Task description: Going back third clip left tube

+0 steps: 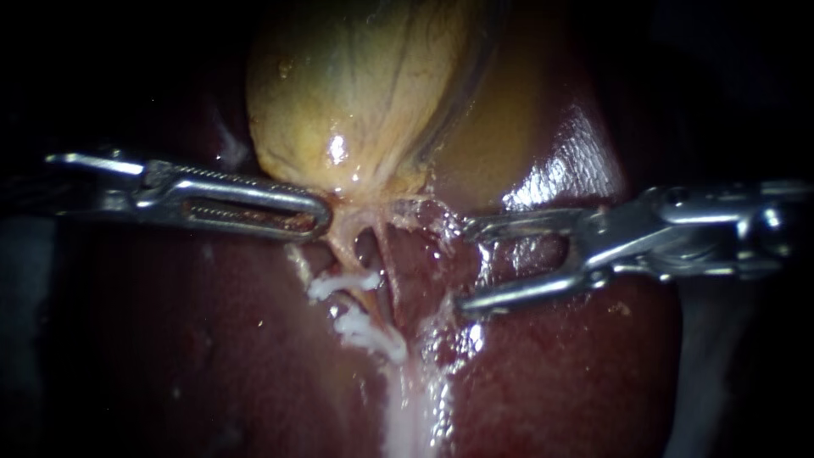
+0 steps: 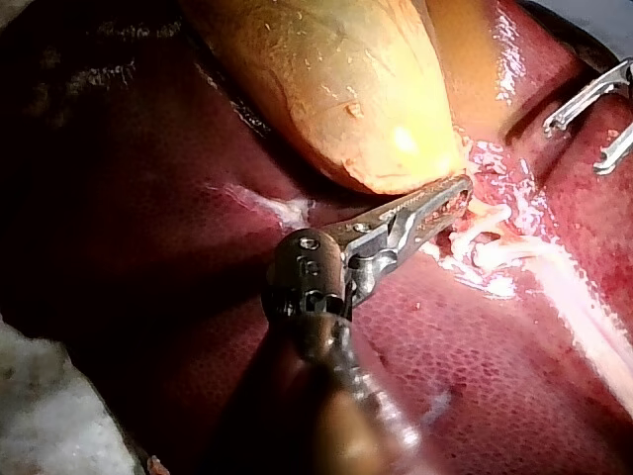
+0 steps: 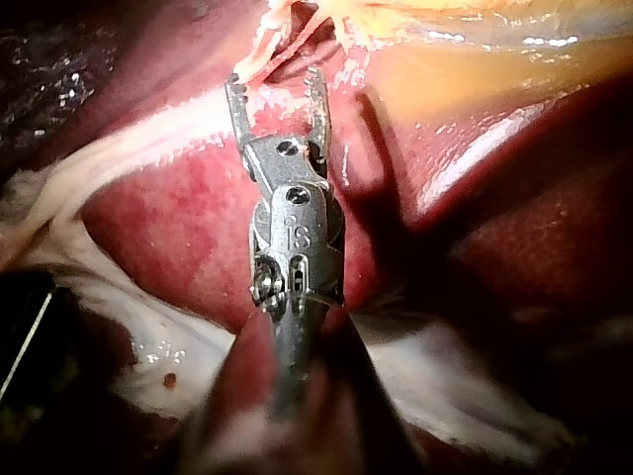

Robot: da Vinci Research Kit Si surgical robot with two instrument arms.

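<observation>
The yellow gallbladder point(image 1: 356, 93) lies on the dark red liver point(image 1: 195, 339). From its neck two thin tubes run down, the left tube point(image 1: 341, 248) and the right one point(image 1: 387, 276). Two whitish lumps point(image 1: 343, 284) sit on the left tube; I cannot tell whether they are clips. My left instrument point(image 1: 320, 216) is shut on tissue at the gallbladder's neck and shows the same way in the left wrist view point(image 2: 450, 198). My right instrument point(image 1: 465, 266) stands open and empty just right of the tubes. In its wrist view point(image 3: 277, 87) the tubes point(image 3: 282, 40) lie ahead of its jaws.
A pale white band of tissue point(image 1: 411, 407) runs down from the tubes over the liver. In the left wrist view the other instrument's open jaws point(image 2: 593, 119) show beyond the gallbladder's neck. White fatty strands point(image 3: 109, 297) lie beside the right instrument's shaft.
</observation>
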